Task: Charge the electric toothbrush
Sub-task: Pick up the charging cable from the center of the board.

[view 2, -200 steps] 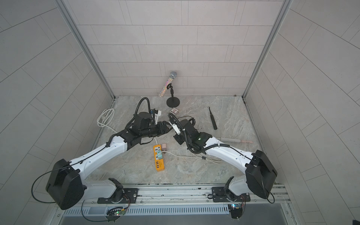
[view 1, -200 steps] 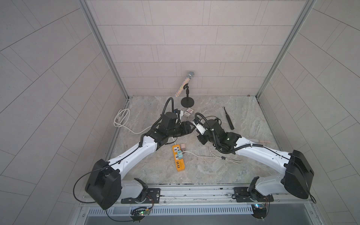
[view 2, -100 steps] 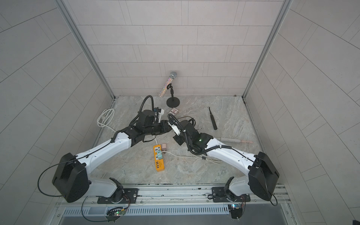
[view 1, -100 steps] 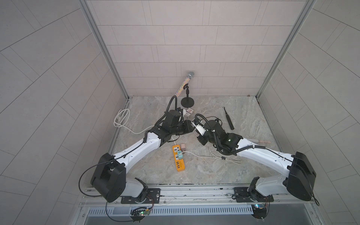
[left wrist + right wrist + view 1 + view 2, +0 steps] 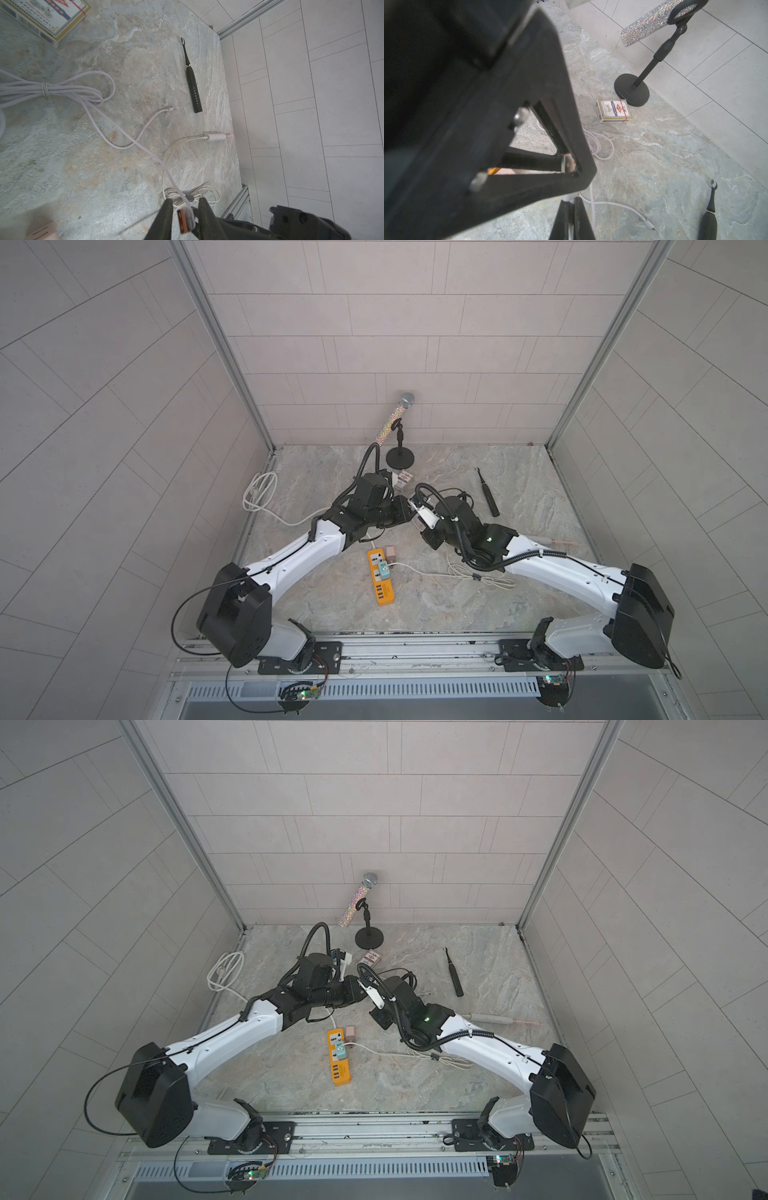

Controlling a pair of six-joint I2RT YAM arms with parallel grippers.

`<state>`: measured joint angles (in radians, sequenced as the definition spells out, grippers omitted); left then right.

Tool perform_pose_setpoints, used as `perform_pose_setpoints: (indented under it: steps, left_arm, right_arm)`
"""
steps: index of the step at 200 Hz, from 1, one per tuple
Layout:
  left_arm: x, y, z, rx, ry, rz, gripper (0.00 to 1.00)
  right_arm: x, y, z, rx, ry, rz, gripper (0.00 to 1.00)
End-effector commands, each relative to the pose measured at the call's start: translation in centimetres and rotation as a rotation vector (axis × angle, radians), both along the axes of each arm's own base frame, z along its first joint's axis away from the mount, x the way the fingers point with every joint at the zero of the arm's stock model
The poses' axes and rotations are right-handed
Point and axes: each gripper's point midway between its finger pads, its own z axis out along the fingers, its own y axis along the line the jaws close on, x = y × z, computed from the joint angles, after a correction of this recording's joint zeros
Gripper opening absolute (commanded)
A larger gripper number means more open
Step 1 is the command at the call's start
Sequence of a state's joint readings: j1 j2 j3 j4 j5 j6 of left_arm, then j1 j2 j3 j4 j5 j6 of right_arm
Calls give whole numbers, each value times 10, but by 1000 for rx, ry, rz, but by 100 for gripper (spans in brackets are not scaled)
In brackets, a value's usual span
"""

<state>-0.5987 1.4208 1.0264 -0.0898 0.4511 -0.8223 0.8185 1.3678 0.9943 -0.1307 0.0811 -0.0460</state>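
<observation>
Centrally, above the marble-patterned stone bench [image 5: 457, 601], the two arms meet nose to nose. The left gripper [image 5: 186, 200] has its black fingers [image 5: 166, 218] pressed onto a flat white USB plug [image 5: 186, 221] with an orange tongue, which the right wrist view shows wedged at the fingertips [image 5: 568, 164]. The right gripper [image 5: 571, 199] is pressed together on the pale lilac-white charging cable [image 5: 592, 203] just behind that plug.

The cable runs down to the bench, loops through a tied bundle [image 5: 44, 89], and ends in a small connector [image 5: 170, 109] lying loose just beside the butt of the slim black electric toothbrush [image 5: 192, 83]. The toothbrush lies flat in the far right part of the bench in both top views [image 5: 488, 497] [image 5: 454, 975], well apart from both grippers, with its brush head toward the far edge.

A long orange power strip [image 5: 380, 580] lies mid-bench toward the near edge, with a teal adapter [image 5: 384, 571] plugged into it and a small pink block [image 5: 391, 551] beside its far end. A white slim handle with a pink tip [image 5: 544, 540] lies along the right edge. A glitter-covered microphone on a black round-based stand [image 5: 395, 423] stands at the far edge, with a printed card box [image 5: 613, 111] just beside its base. A coiled white cord [image 5: 259, 491] sits at the left edge.
</observation>
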Motion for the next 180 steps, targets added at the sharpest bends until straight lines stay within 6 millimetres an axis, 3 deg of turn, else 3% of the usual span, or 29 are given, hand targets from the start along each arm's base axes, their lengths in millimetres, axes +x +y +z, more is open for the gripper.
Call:
perform_pose_setpoints:
  steps: [1, 56, 98, 133, 159, 180]
  left_arm:
    - [2, -6, 11, -24, -13, -5, 25]
    - [3, -7, 12, -28, -9, -3, 19]
    - [3, -5, 18, -30, -24, 3, 9]
    - [4, -3, 31, -45, -76, -3, 0]
    - [6, -4, 53, -90, -158, -24, 0]
    - [1, -4, 70, -127, -224, -65, 0]
  right_arm:
    - [-2, 1, 7, -9, -25, 17, 0]
    - [-3, 4, 7, -13, -23, 37, 0]
    - [-3, 4, 11, -3, -24, 30, 0]
    - [-14, 1, 29, 47, 2, 43, 28]
    - [-28, -10, 45, 131, 97, 71, 40]
    - [-40, -19, 59, 314, 274, 123, 46]
